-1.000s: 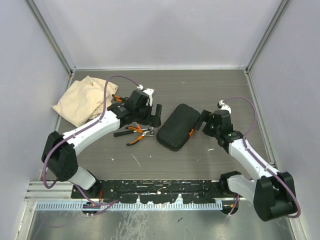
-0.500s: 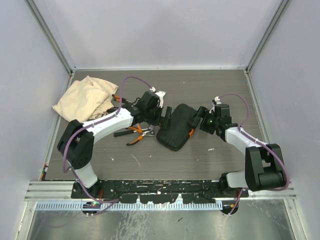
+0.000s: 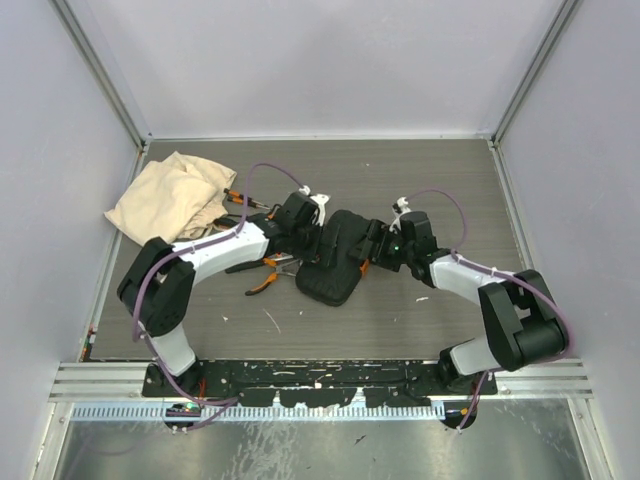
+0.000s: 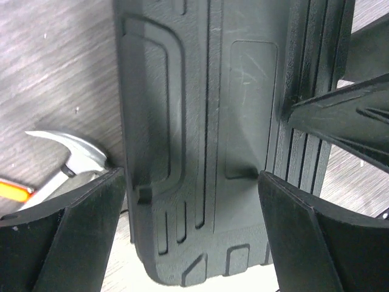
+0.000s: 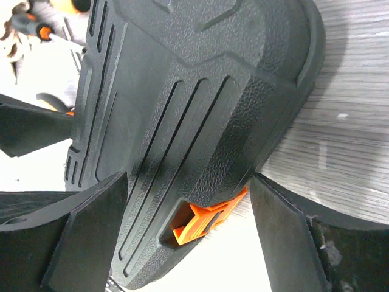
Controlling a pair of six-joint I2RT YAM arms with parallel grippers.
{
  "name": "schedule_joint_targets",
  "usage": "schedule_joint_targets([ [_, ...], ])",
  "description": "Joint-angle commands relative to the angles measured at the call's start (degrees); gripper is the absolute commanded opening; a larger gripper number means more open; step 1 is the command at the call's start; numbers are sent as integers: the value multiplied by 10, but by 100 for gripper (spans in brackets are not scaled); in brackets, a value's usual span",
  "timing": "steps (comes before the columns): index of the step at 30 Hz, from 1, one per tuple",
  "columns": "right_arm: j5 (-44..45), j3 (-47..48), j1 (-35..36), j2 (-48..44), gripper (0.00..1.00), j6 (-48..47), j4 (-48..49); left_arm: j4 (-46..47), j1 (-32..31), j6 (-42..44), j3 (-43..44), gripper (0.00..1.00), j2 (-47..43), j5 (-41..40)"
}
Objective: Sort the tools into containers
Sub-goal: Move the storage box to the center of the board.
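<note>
Left pincer (image 3: 318,238) and right pincer (image 3: 376,246) meet at the black case (image 3: 328,278) in the middle of the top view, one on each side of it. Orange pliers (image 3: 262,280) lie on the table (image 3: 450,180) just left of the case. Screwdrivers (image 3: 236,196) poke out by a tan cloth (image 3: 165,195) at the upper left.

From the left wrist, the two fingers (image 4: 67,231) stand wide apart with the case between them, right up against its sides. I cannot tell if they squeeze it. A small hammer (image 4: 76,163) lies at the left edge.

From the right wrist it looks the same: wide fingers, and between them the case corner with its orange latch (image 5: 203,222). Squeezing or not, I cannot tell.

I think the sorting has hardly begun: the case looks shut and the tools lie outside it
</note>
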Motion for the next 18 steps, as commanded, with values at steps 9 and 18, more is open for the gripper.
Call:
schedule_joint_targets([
  [9,-7,27,114,69,84,50,133,-2,-2,-27,-115,89,-139,-36],
  [18,19,78,139,91,85,33,101,-49,-2,-48,-137,92,-224,-120],
])
